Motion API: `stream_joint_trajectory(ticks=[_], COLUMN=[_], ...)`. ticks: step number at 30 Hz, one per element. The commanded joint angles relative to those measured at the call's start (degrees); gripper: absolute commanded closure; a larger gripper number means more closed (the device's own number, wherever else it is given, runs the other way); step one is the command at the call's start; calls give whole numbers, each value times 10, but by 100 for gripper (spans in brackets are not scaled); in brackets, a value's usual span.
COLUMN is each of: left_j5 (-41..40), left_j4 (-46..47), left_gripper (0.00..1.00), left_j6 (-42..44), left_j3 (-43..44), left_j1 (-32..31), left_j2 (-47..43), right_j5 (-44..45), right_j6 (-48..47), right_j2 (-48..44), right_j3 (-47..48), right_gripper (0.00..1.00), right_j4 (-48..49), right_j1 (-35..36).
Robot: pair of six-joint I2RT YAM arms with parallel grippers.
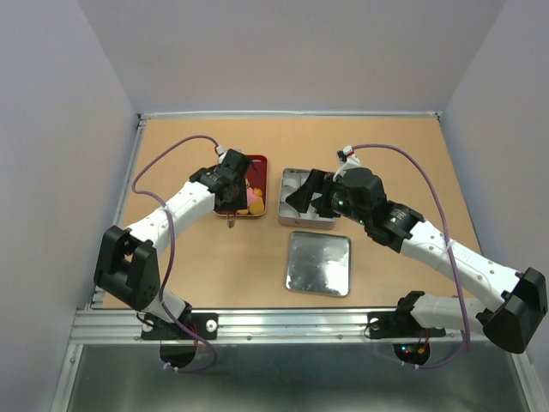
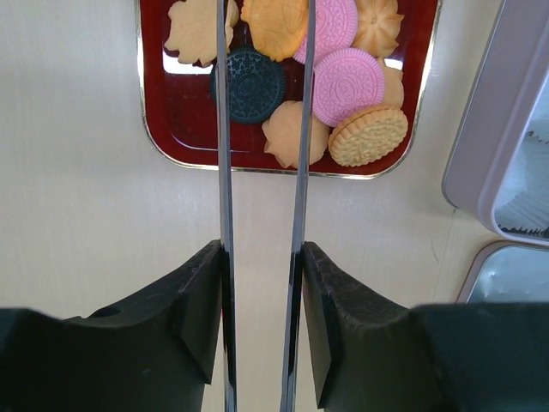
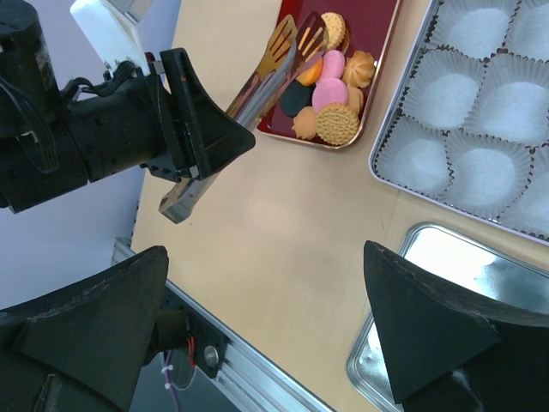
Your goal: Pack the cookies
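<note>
Table [image 1: 206,257] carries an open tin [image 1: 284,197] at right, its paper cups [image 3: 446,86] empty and ready for filling. The lid [image 1: 318,263] is set aside nearer. Red tray [image 2: 176,120] is placed just left of the tin, so the carry is short. Right gripper [image 3: 266,257] is held wide apart and empty over the tin. Tongs [image 2: 224,172] are clamped by left gripper [image 2: 262,283], the 2 blades partly spread over the cookies [image 2: 343,86], which all lie in the tray. Nothing is seen pinched, and tip contact cannot be told.
</note>
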Motion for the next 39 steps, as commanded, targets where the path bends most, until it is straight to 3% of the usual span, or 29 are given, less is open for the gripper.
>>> stream_joint_trajectory(ticks=[1, 15, 20, 32, 39], left_j5=[-12, 9, 38, 52, 42], left_j4=[-25, -39, -51, -53, -25], left_gripper=[54, 57, 57, 57, 58], left_j6=[6, -1, 2, -12, -18], left_j3=[51, 65, 105, 254, 271], left_j1=[1, 2, -6, -82, -115], left_j2=[-16, -30, -41, 58, 94], right_j5=[-2, 0, 14, 80, 119], right_j6=[-4, -5, -20, -44, -46], right_j2=[-6, -14, -22, -72, -118], right_j3=[1, 4, 6, 23, 12], right_gripper=[0, 0, 0, 0, 0], right_j4=[9, 9, 7, -39, -75], right_j1=[-4, -3, -3, -4, -4])
